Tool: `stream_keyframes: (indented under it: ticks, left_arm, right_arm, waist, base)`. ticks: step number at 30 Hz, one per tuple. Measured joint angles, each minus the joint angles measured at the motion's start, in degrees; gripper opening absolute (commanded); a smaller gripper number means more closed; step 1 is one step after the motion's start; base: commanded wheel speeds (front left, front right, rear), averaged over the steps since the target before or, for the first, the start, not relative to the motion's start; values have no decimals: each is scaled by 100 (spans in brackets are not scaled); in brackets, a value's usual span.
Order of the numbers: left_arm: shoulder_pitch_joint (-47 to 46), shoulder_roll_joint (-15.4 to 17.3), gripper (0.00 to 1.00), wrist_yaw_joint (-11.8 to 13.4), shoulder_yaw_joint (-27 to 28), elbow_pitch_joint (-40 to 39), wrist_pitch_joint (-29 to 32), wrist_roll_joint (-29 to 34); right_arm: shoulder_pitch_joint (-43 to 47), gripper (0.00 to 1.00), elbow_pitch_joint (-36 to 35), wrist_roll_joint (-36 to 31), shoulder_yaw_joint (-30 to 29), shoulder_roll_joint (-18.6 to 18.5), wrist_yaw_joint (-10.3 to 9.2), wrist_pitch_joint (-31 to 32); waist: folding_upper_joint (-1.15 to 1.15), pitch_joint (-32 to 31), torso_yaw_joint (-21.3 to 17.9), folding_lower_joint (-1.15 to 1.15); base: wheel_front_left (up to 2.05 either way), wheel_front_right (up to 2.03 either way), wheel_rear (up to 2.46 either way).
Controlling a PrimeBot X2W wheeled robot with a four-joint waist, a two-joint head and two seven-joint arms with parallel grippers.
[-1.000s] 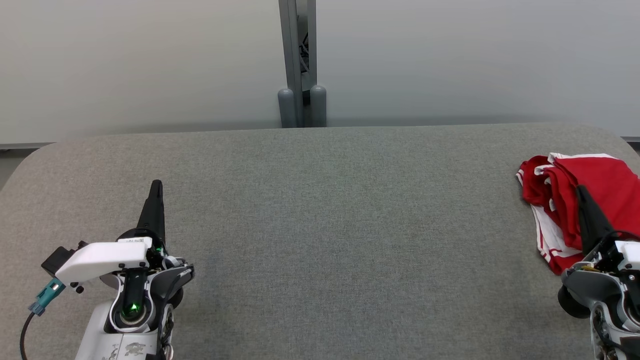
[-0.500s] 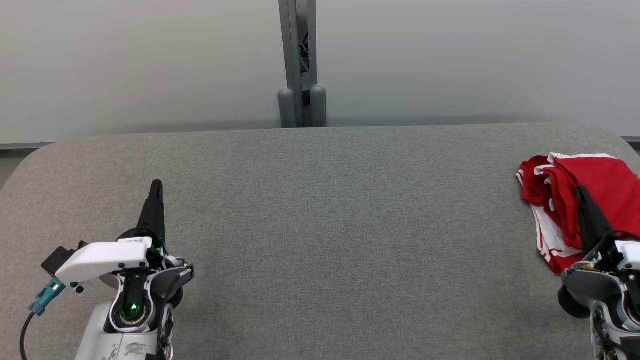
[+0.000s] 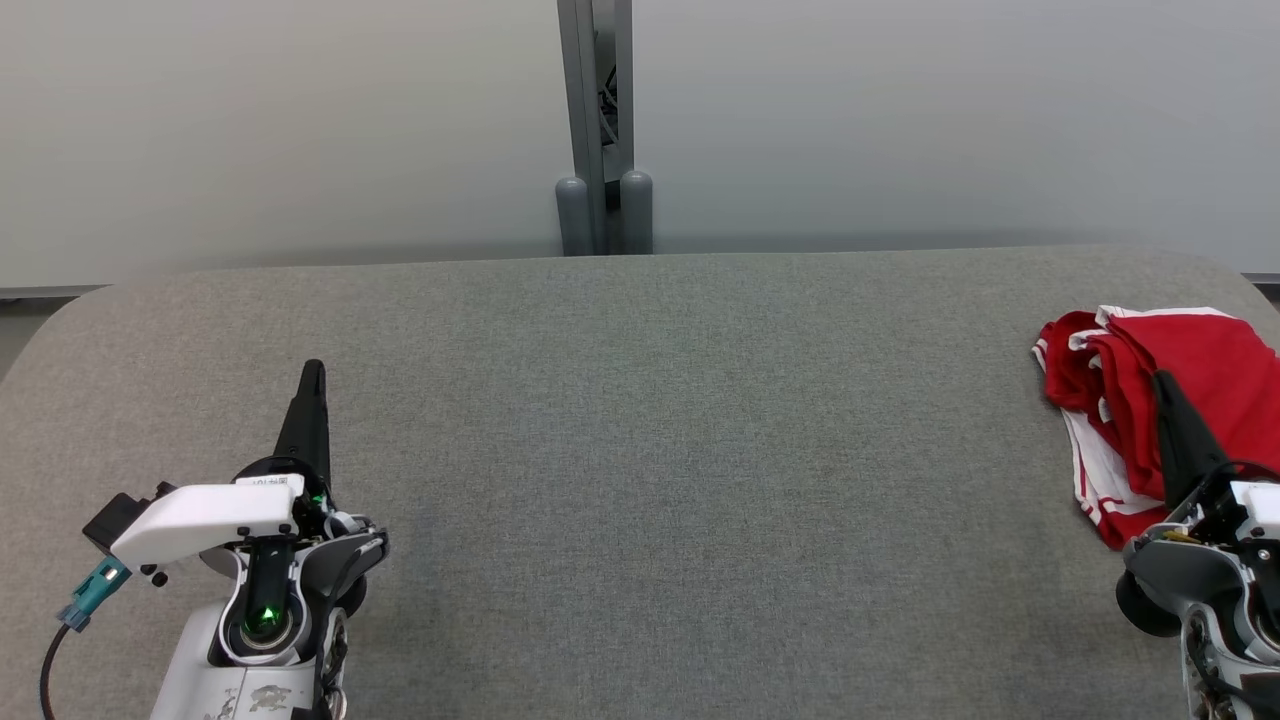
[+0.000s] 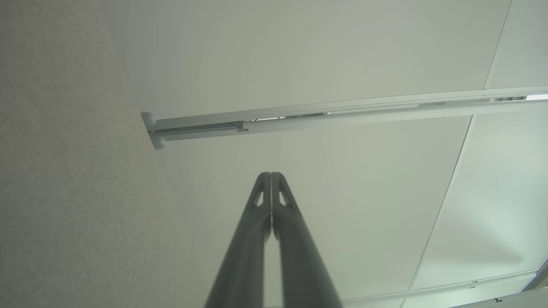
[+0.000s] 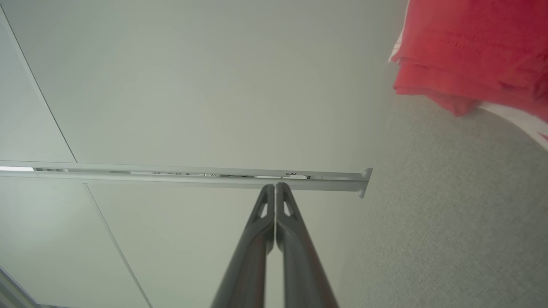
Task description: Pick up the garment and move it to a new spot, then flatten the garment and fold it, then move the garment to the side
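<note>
A red garment (image 3: pixel 1195 380) with white trim lies in a folded heap at the right edge of the grey table (image 3: pixel 660 450); it also fills the upper right corner of the right wrist view as the garment (image 5: pixel 475 51). My right gripper (image 3: pixel 1163 380) hangs shut in front of the heap with nothing between its fingers, its tips (image 5: pixel 274 186) pressed together. At the lower left my left gripper (image 3: pixel 313 368) is shut and empty over bare table, far from the cloth, with its tips (image 4: pixel 270 175) together.
A pale wall panel stands behind the table, with a grey post (image 3: pixel 597 130) at its middle. The table has rounded corners and its back edge runs along the wall.
</note>
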Motion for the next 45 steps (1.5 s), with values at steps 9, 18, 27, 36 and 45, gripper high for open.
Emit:
stream_keyframes:
  ticks: [9,18,27,36,45]
  left_arm:
    - [0,0,0,0,0,0,0,0]
    - [0,0,0,0,0,0,0,0]
    - [0,0,0,0,0,0,0,0]
    - [0,0,0,0,0,0,0,0]
    - [0,0,0,0,0,0,0,0]
  right_arm:
    - [0,0,0,0,4,-2,0,-1]
    - [0,0,0,2,7,-4,0,-1]
    - [0,0,0,5,10,-5,0,-2]
    - [0,0,0,5,11,-7,0,-2]
    - [1,0,0,7,12,-8,0,-3]
  waist:
    - [0,0,0,0]
    - [0,0,0,0]
    - [0,0,0,0]
    - [0,0,0,0]
    - [0,0,0,0]
  base:
    - [0,0,0]
    - [0,0,0]
    - [0,0,0]
    - [0,0,0]
    - [0,0,0]
